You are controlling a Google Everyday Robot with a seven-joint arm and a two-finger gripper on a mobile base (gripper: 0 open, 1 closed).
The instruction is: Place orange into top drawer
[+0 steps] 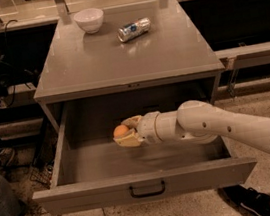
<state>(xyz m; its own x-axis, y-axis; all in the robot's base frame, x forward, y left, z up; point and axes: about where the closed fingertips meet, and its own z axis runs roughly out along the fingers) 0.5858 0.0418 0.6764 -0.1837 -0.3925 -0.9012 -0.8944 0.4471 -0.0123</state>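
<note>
My gripper (127,134) was inside the open top drawer (87,195), left of centre, fingers clasped on the orange (120,130) over the drawer floor. Bare floor on every side of it. Side walls and front panel well apart. White bowl (89,20) and crushed can (134,29) lay on the cabinet top (128,60).

Pincer (122,134) gripping orange (120,130) inside open top drawer (87,195); room all sides; cabinet top (128,63) overhangs rear.

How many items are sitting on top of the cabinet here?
2: a white bowl at the back left, and a silver can lying to its right. The gripper, shut on the orange, is down inside the open top drawer.
</note>
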